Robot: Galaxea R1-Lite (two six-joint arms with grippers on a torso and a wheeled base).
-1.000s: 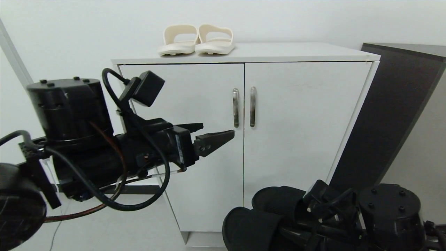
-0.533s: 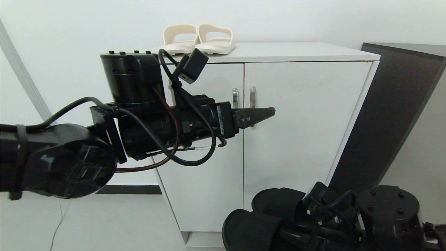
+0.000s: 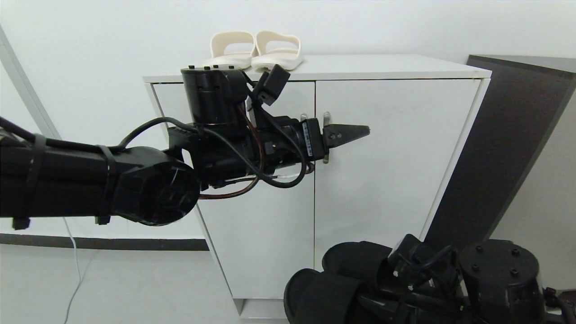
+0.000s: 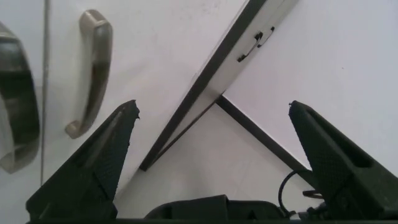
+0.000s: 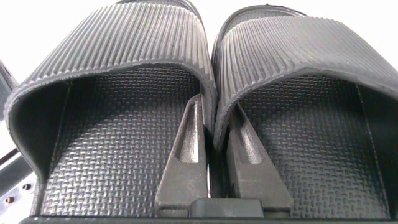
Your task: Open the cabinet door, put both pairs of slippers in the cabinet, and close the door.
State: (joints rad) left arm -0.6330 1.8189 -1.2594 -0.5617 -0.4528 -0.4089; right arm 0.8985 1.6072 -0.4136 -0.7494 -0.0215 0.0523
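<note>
Left gripper (image 3: 360, 132) near the centre, level with the handles (image 3: 326, 118) of the shut cabinet (image 3: 396, 157). Its wrist view shows the fingers (image 4: 93, 168) spread wide, one handle just beside. Cream slippers (image 3: 254, 50) lie on top, 12 o'clock. Bare door at 3 o'clock. At 5 o'clock, right gripper (image 5: 214, 155) pinches the black slippers (image 5: 124, 93) by their inner edges.

cabinet doors (image 3: 382, 180) shut — cream slippers (image 3: 254, 51) on top, black slippers (image 3: 324, 292) below.
</note>
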